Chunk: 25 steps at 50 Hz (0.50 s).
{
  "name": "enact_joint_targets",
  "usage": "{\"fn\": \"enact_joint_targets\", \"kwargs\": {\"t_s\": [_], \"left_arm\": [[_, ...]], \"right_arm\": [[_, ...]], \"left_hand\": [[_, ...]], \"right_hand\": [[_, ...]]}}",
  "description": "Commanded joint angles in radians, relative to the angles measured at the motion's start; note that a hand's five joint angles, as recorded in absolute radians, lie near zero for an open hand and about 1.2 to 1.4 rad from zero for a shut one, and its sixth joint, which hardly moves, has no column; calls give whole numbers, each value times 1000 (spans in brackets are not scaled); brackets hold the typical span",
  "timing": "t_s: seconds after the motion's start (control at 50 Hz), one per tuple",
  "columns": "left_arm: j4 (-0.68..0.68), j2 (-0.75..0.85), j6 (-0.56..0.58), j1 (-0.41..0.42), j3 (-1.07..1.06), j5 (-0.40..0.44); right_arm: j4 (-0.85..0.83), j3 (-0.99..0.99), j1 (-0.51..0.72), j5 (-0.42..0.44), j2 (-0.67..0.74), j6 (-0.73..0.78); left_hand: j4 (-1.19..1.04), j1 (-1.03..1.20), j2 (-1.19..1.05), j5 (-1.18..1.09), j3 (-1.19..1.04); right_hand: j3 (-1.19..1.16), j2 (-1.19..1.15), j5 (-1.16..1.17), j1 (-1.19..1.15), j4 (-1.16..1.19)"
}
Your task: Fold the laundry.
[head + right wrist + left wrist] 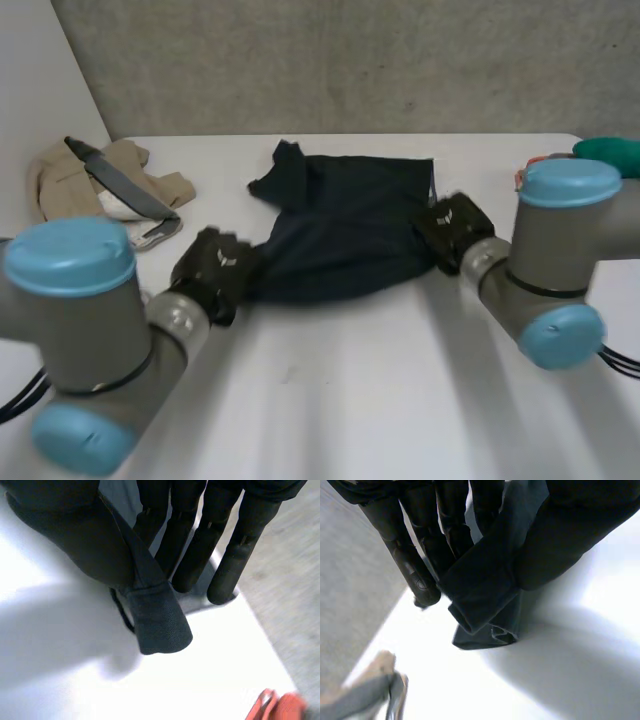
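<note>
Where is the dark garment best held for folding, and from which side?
By its two near corners, each from its outer side. The garment is bunched and partly lifted, and the left hand and right hand pinch those corners between thumb and fingers, so the near edge should keep lifting evenly.

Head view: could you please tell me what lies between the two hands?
The dark cloth spans from left hand to right hand, each pinching an end; seen in the head view.

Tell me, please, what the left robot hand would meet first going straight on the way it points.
Probably the white table past the left robot hand's fingertips, which pinch the dark navy cloth.
</note>
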State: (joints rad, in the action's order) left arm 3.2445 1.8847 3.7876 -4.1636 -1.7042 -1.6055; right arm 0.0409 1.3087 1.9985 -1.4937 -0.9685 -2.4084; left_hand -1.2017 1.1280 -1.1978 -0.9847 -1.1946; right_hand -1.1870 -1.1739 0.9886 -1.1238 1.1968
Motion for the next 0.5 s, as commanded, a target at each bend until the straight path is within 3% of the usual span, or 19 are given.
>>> {"fn": "enact_joint_targets", "kwargs": {"t_s": [0.02,0.12,0.2,0.3,0.36,0.5], "left_arm": [[-416,-247,63,45,-129,-24],[-698,-318,76,132,-164,35],[-707,-315,80,148,-128,76],[-510,-233,81,120,-23,75],[-346,-150,83,68,61,70],[-59,109,93,8,299,65]], "right_arm": [[385,239,-7,3,-344,63],[482,405,-50,18,-522,236],[482,468,-59,18,-550,310],[439,443,-60,44,-532,235],[288,356,-56,44,-402,120],[8,173,-40,-72,-201,8]], "left_hand": [[-195,268,-198,-237,-202],[-195,268,-198,-237,-202],[-195,268,-198,-237,-202],[-195,268,-198,-237,-202],[-195,268,-198,-237,-202],[-195,268,-198,-237,-202]], "right_hand": [[-209,-222,233,-273,199],[-209,-222,233,-273,199],[-209,-222,233,-273,199],[-209,-222,233,-273,199],[-209,-222,233,-273,199],[-209,-222,233,-273,199]]}}
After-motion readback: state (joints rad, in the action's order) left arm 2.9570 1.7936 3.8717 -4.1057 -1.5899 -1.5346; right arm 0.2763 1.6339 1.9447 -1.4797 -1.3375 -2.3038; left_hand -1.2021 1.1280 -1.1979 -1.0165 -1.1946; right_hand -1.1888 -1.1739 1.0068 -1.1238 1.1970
